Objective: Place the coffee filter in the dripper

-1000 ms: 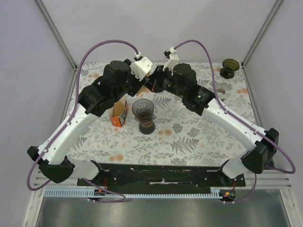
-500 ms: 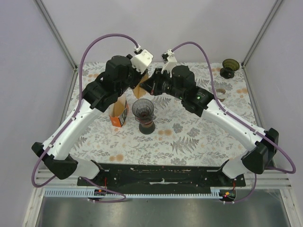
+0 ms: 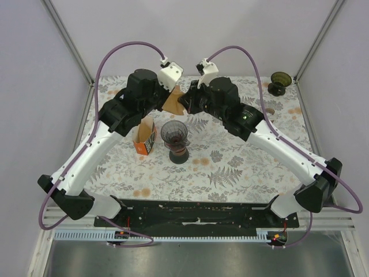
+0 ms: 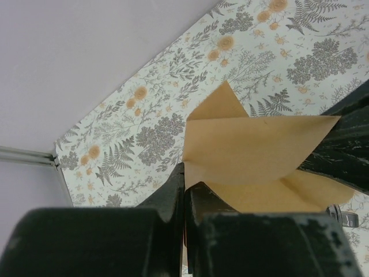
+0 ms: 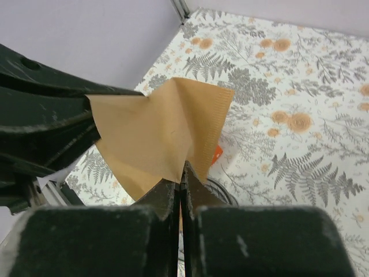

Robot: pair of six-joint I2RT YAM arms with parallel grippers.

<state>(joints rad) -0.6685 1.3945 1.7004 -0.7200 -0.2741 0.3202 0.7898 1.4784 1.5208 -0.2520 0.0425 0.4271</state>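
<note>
**Both end effectors pinch the coffee filter, held up just beyond the dripper.**

From above, the brown coffee filter point(image 3: 172, 103) hangs between the left end effector point(image 3: 165, 103) and the right end effector point(image 3: 183, 103), over the far part of the tabletop point(image 3: 230, 167). The dripper point(image 3: 173, 132) stands just nearer, with no paper in it, beside an orange carton point(image 3: 145, 137). In the left wrist view, the left end effector point(image 4: 185, 186), wide a second ago, has snapped shut on the filter's point(image 4: 253, 153) lower left corner. In the right wrist view, the right end effector point(image 5: 182, 180) is clamped on the filter's point(image 5: 155, 130) bottom edge, as before. With two grips on opposite edges, the folded paper can probably be spread into a cone before it is lowered into the dripper.
</note>
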